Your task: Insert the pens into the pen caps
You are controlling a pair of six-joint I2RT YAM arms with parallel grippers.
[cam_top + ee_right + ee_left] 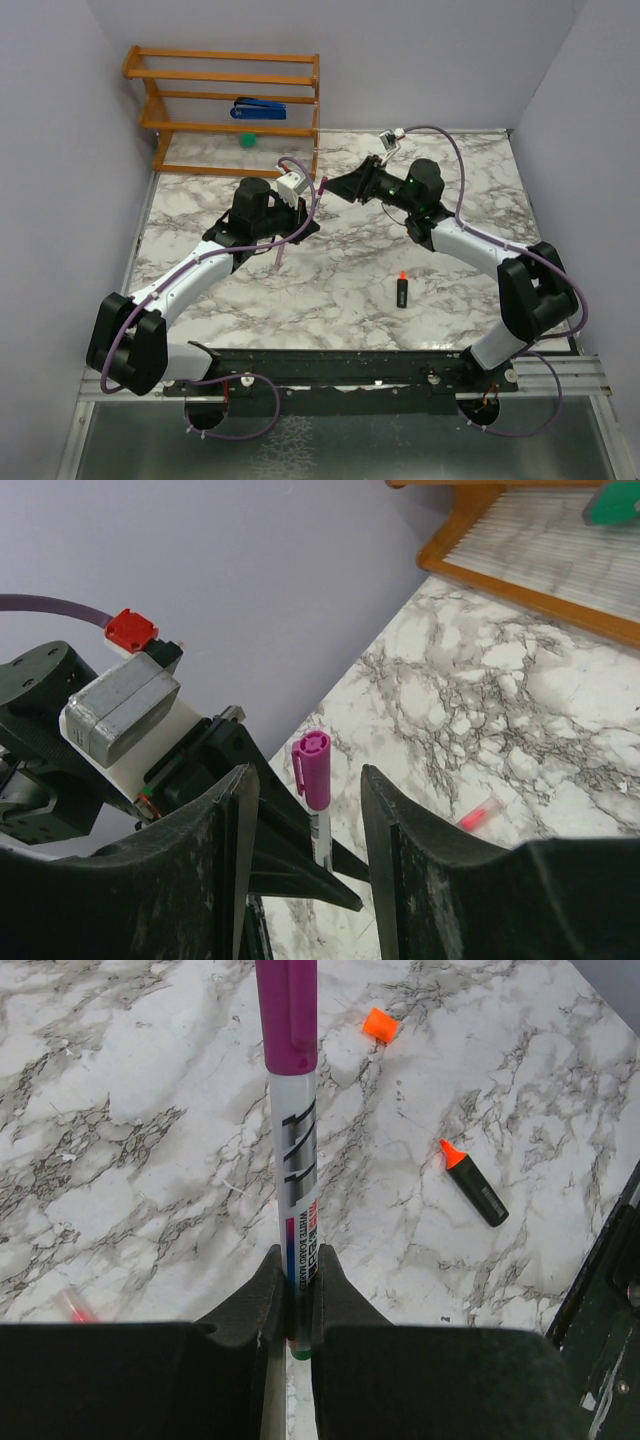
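Slim white-barrelled pen (297,1200) wears its magenta plastic cap (287,1010), clamped in left gripper (298,1265); right gripper (305,780) gapes free; stubby black orange-tipped marker (476,1184) and small orange plastic cap (380,1025) lie apart, unjoined.

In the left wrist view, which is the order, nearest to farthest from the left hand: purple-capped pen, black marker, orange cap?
1. Purple-capped pen, clamped in the left hand.
2. Black marker, lying to the right.
3. Orange cap, farther up, top right.
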